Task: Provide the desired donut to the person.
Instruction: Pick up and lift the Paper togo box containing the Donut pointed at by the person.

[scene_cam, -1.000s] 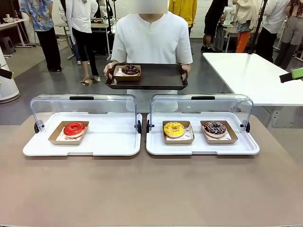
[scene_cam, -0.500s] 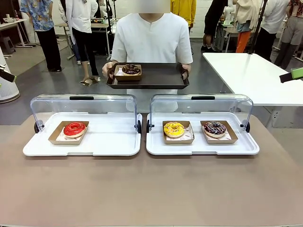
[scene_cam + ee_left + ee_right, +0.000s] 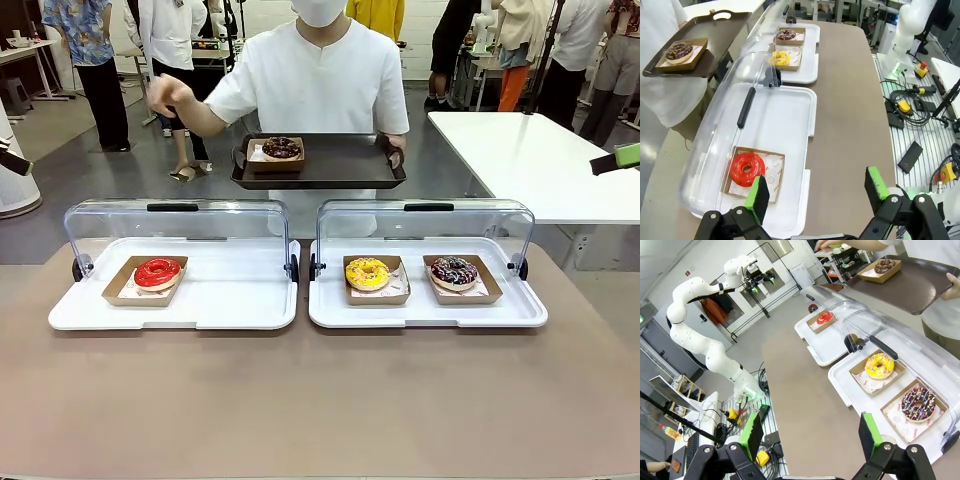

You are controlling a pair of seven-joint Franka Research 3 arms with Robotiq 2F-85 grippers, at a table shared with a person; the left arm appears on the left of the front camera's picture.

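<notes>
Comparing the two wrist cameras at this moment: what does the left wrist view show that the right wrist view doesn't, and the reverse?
Left wrist view, not the right: the right arm's white lower links and the left gripper close up, jaws open. Right wrist view, not the left: the open right gripper, the left arm's full length, and the person's hand on the dark tray. Both: the red donut, yellow donut, sprinkled donut, and the chocolate donut on that tray.
</notes>
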